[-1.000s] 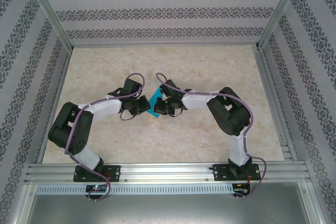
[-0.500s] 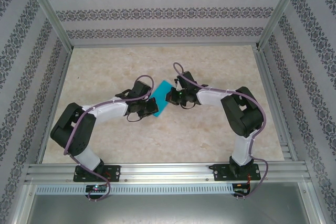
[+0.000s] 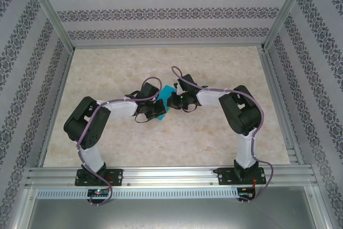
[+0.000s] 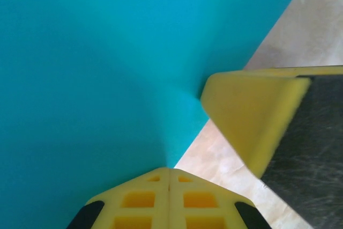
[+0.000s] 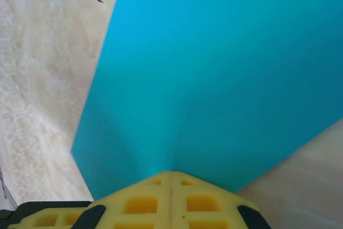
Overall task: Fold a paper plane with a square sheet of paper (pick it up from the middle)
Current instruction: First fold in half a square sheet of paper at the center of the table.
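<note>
1. From above: caught the square sheet of paper (image 3: 170,90) as a small turquoise patch between the left end effector (image 3: 156,109) and the right end effector (image 3: 174,102), near the middle of the tabletop (image 3: 214,143); could not make out the jaws at that size.
2. From the left wrist: showed two yellow fingertips (image 4: 142,201) pressed together without a gap, clamped on the near edge of the sheet, with a soft crease running away from the pinch; also took in a second yellow finger (image 4: 249,116), blurred and dark-backed, just beside the same edge on the right.
3. From the right wrist: showed yellow fingertips (image 5: 142,203) likewise closed tight on the sheet, the turquoise spreading up and away from the grip, with a faint fold rising from the pinch.
4. Surface: pale beige with marbled veining, seen beside the sheet in both wrist views.
5. Surroundings: enclosed by an aluminium frame (image 3: 171,174) along the near edge and by walls (image 3: 161,14) papered in grey floral bands.
</note>
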